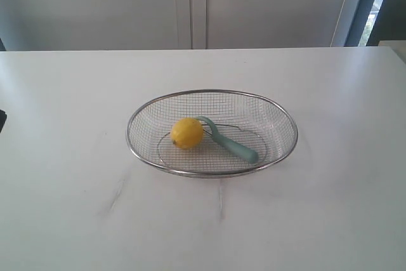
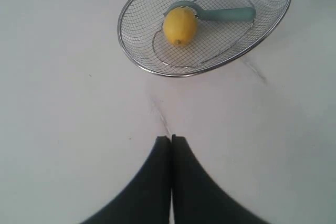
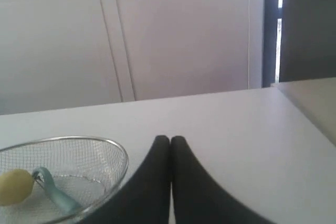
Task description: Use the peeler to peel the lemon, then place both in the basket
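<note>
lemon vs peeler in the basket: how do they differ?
Shape: lemon is a plump oval, peeler slim and long. Colour: lemon bright yellow, peeler pale teal. Length: peeler spans more than lemon. Shared: both lie inside the basket, peeler's head by the lemon.

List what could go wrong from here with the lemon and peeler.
1. The teal-handled peeler rests its hooked head against the small yellow lemon; grasping either may roll the lemon.
2. The oval wire-mesh basket has a raised rim that a descending gripper could catch, sliding it.
3. The left gripper and right gripper are shut; both must open first.
</note>
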`<state>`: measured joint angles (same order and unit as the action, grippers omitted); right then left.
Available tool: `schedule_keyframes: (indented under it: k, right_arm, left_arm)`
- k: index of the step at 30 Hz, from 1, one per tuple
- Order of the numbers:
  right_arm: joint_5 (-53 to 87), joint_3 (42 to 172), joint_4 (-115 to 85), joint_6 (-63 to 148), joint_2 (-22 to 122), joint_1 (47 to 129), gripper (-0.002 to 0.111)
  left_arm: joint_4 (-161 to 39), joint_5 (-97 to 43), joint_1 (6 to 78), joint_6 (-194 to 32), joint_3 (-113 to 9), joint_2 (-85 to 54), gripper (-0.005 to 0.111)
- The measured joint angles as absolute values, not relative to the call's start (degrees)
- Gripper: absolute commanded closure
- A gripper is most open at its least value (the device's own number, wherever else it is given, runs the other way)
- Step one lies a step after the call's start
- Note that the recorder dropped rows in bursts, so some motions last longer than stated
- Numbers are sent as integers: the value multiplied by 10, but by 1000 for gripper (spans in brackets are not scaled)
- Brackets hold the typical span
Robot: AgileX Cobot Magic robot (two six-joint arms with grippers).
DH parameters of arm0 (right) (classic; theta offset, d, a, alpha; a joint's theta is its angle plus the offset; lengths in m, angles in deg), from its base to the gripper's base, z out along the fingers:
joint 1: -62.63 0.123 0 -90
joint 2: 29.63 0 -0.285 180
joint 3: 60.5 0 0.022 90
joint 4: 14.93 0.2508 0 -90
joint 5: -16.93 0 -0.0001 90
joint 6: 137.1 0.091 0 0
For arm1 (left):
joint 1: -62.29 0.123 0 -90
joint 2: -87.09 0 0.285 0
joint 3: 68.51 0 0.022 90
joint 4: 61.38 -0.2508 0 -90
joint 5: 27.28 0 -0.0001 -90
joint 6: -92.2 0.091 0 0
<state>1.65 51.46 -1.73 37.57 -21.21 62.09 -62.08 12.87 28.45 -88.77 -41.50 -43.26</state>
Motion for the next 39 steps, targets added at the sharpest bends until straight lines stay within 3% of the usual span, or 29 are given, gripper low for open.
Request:
schedule_keyframes:
  k: [9, 28, 39]
  right_arm:
    - [20, 430, -17, 376, -215, 621, 108]
    - [-22, 427, -63, 429, -215, 622, 108]
    - [-22, 427, -125, 440, -215, 694, 108]
  left_arm:
    - [-621, 128, 284, -888, -415, -433, 107]
    - [-621, 128, 284, -888, -415, -433, 107]
    - [-621, 128, 284, -888, -415, -433, 107]
